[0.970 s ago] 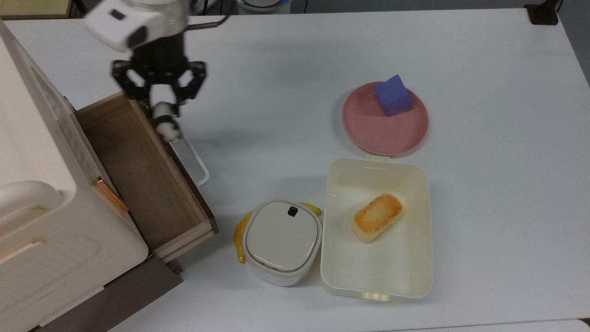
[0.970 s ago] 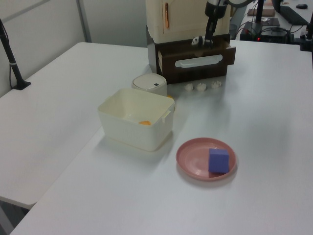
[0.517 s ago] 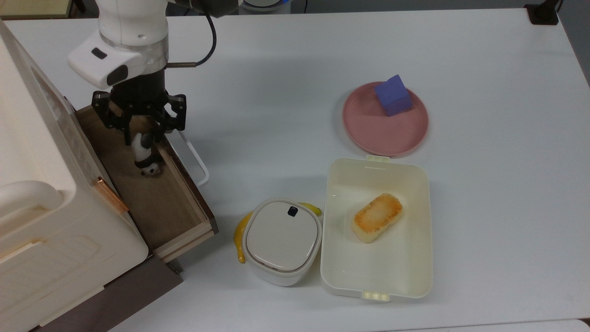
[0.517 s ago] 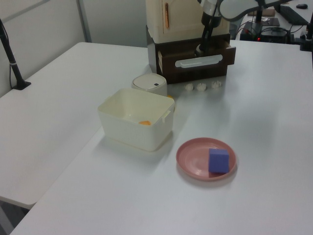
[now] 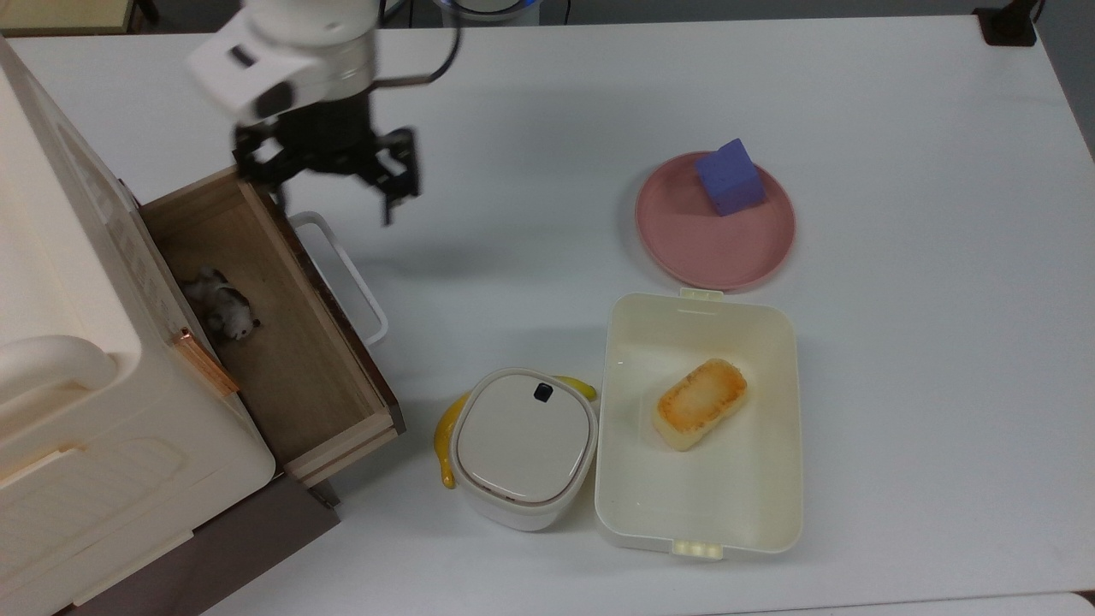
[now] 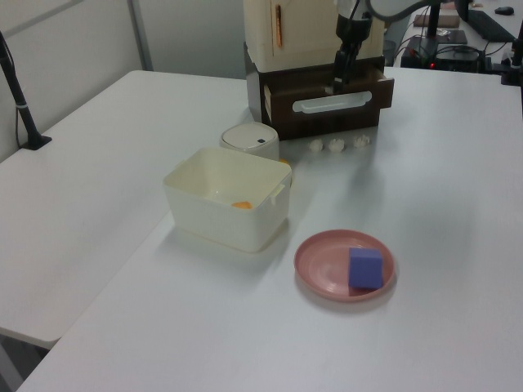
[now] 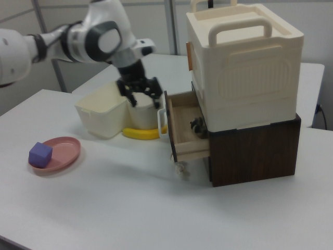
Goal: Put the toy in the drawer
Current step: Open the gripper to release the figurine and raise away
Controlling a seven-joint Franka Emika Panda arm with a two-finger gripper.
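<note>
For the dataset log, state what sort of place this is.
Probably a robotics lab or office: a robot arm's pincer above a white table, staged props such as a purple cube on a pink plate, and partition panels behind.

Toy (image 5: 221,305) lies inside open drawer (image 5: 334,428); gripper (image 5: 329,192) empty above

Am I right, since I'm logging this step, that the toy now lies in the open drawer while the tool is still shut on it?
Not quite. The toy does lie in the open drawer, but the tool is open and empty, off past the drawer's front, apart from the toy. The top view shows it.
</note>
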